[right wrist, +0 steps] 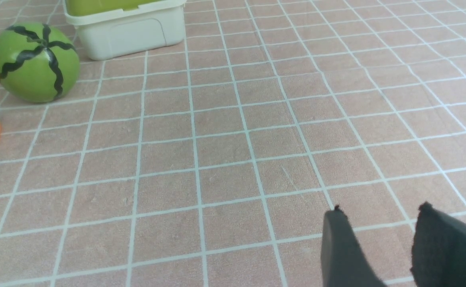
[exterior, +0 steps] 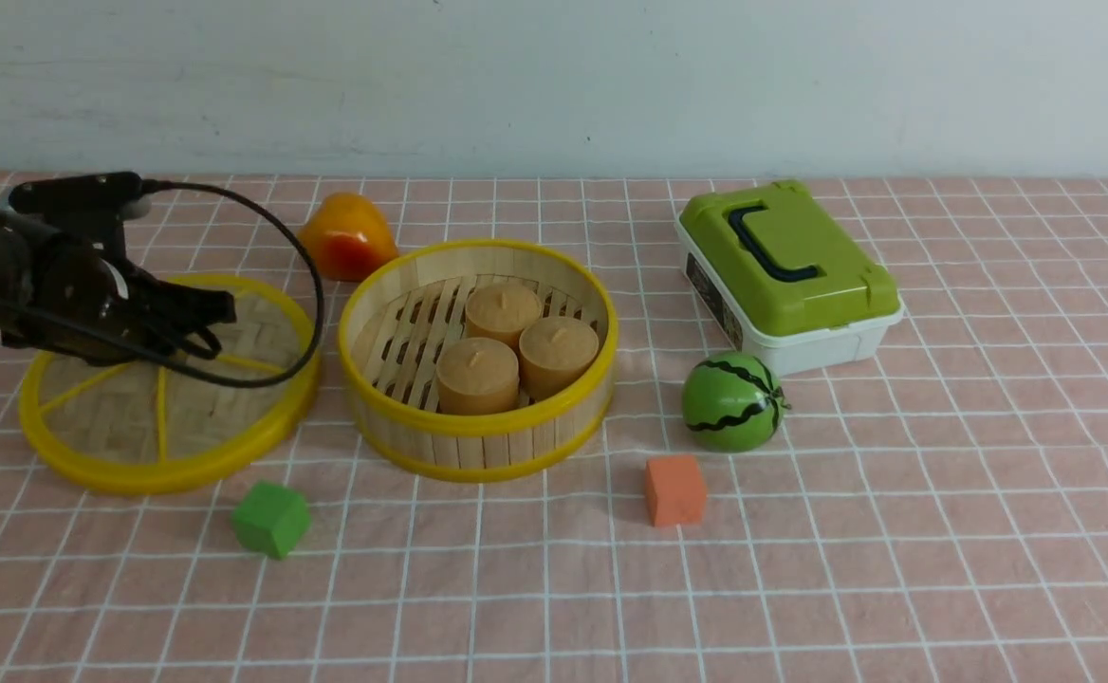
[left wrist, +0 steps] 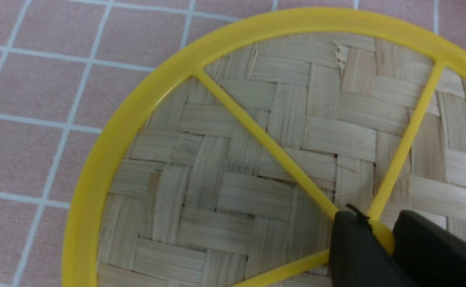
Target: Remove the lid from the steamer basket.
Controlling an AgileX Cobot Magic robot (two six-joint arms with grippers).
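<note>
You have a lid [exterior: 162, 408] in tan basket-weave, with yellow rim and spokes. The steamer basket [exterior: 478, 446] shows you pale slats between 2 yellow rims. Note the watermelon [exterior: 729, 403], green with black wavy stripes, and an orange-red pepper [exterior: 348, 237] at the back, left of centre.

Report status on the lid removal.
Left gripper shut on the knob of the lid. Right gripper open, holding nothing. Steamer basket uncovered, lid beside it. No obstruction seen between them.
</note>
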